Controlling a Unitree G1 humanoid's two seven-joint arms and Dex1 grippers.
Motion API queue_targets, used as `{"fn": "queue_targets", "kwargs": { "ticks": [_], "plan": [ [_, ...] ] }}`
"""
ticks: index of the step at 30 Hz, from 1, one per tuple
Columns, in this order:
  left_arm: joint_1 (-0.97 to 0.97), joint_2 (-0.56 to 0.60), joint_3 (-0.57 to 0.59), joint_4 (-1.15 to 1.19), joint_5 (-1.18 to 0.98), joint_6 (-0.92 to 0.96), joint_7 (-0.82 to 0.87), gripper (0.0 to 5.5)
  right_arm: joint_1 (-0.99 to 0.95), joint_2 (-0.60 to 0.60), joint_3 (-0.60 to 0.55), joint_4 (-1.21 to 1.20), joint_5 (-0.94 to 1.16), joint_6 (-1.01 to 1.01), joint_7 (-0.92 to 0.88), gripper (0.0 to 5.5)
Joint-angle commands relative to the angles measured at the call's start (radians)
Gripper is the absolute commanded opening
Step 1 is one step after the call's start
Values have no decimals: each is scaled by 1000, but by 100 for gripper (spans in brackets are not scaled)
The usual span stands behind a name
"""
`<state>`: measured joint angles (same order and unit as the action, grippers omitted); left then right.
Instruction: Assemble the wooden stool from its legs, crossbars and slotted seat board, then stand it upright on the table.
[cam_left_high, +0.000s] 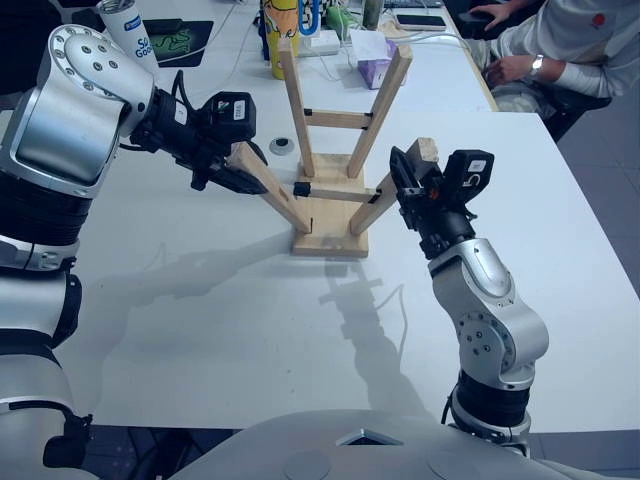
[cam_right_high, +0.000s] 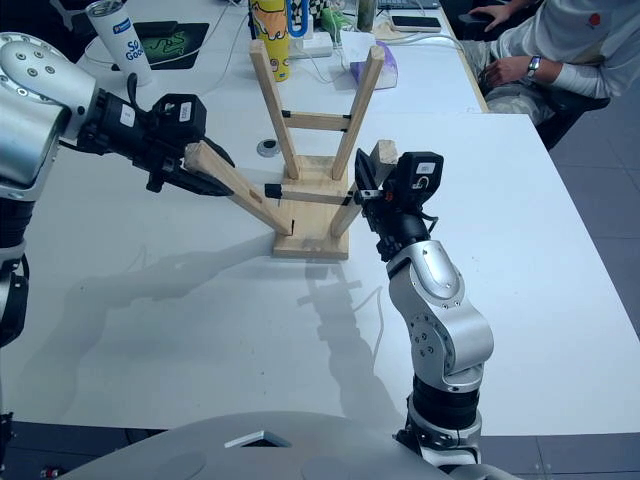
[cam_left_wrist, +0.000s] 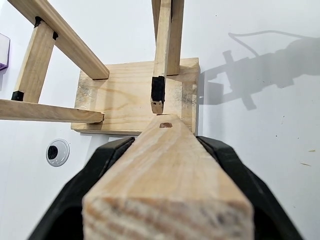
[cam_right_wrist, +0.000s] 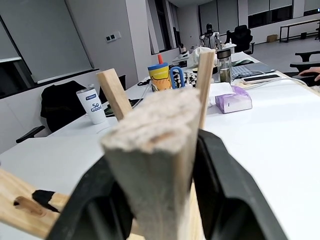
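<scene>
Bare bench (cam_left_high: 200, 330) open in front of the upturned stool (cam_left_high: 340, 193), splayed legs (cam_left_high: 296, 100) and crossbars (cam_left_high: 337, 119) crowding the room above its seat board (cam_left_high: 330, 243), tumbler (cam_right_high: 118, 40), yellow mug (cam_right_high: 272, 38), tissue box (cam_left_high: 375, 72) behind.

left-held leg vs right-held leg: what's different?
1. The left-held leg leans out to the robot's left; the right-held leg leans to its right.
2. The crossbar reaches the right-held leg; its black-tipped end looks just short of the left-held leg's hole.
Shared: both are light wood and rise from the seat board, clamped at the free end by the left gripper and right gripper.
</scene>
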<state>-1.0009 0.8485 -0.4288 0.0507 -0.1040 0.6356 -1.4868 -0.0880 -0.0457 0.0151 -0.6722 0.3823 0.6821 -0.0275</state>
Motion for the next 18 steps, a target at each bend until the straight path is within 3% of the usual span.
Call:
{"fn": "queue_targets", "kwargs": {
  "ticks": [1, 18],
  "plan": [
    [-42, -17, -32, -3, 26, 19, -20, 201, 12, -23, 31, -1, -24, -9, 22, 137],
    [-156, -138, -82, 179, 109, -74, -55, 201, 61, -35, 82, 29, -33, -93, 96, 136]
  ]
}}
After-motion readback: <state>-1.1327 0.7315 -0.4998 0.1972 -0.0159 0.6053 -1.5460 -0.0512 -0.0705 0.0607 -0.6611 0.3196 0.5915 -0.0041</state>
